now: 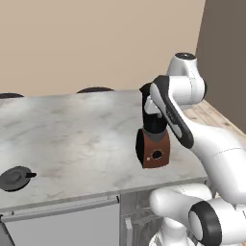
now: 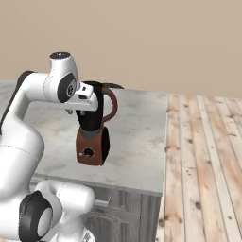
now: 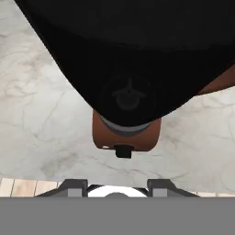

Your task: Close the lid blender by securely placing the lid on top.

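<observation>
While the pincer (image 3: 117,184) hangs just in front of the blender's jar, its two small dark tips show at the foot of the hand view, set apart with nothing between them. Just beyond them that view looks down into the wide black mouth of the jar, a smooth dark funnel with a faint round hub at its bottom, and below it the rounded rust-brown base. From the base cameras the blender stands upright near the front edge of the worktop (image 1: 72,134): a glossy brown base with a dark round dial facing forward and a black side, a tall black jar widening upward, and a curved brown handle that shows in the right base view. The arm's white hand partly hides the jar's top. The worktop is pale grey marble with fine veins, its slab thin over grey cabinet fronts. The lid (image 1: 16,178), a flat dark grey disc with a raised centre and short side tab, lies well apart on the worktop's left front corner. Wooden plank flooring (image 2: 203,160) runs alongside.
</observation>
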{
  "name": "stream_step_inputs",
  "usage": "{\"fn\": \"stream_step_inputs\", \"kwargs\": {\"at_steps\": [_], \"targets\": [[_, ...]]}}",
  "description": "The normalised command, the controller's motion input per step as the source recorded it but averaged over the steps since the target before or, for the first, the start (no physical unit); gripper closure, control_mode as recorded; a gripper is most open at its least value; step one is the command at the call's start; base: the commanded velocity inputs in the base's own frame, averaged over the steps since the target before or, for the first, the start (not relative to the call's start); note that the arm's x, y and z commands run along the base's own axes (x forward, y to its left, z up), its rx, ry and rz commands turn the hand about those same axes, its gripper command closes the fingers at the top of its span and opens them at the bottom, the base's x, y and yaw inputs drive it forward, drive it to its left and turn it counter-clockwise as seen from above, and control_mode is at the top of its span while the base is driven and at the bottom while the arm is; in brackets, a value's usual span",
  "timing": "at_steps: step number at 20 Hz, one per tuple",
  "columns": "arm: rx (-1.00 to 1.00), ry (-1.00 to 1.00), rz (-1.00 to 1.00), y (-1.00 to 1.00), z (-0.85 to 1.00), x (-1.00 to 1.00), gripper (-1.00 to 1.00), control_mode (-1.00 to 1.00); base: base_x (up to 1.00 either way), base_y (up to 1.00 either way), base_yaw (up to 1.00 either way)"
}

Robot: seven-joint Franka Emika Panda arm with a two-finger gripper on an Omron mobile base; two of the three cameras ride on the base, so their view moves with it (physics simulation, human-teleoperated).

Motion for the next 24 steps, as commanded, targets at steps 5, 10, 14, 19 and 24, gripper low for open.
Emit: {"fn": "stream_step_inputs", "kwargs": {"at_steps": [5,10,14,19,24], "targets": [[0.0,0.0,0.0,0.0,0.0,0.0,-1.0,1.0,-0.53,0.04,0.0],[0.0,0.0,0.0,0.0,0.0,0.0,-1.0,1.0,-0.18,0.79,-0.04],[0.0,0.0,0.0,0.0,0.0,0.0,-1.0,1.0,0.0,0.64,0.0],[0.0,0.0,0.0,0.0,0.0,0.0,-1.0,1.0,0.16,0.6,0.0],[0.0,0.0,0.0,0.0,0.0,0.0,-1.0,1.0,0.48,0.49,0.0]]}}
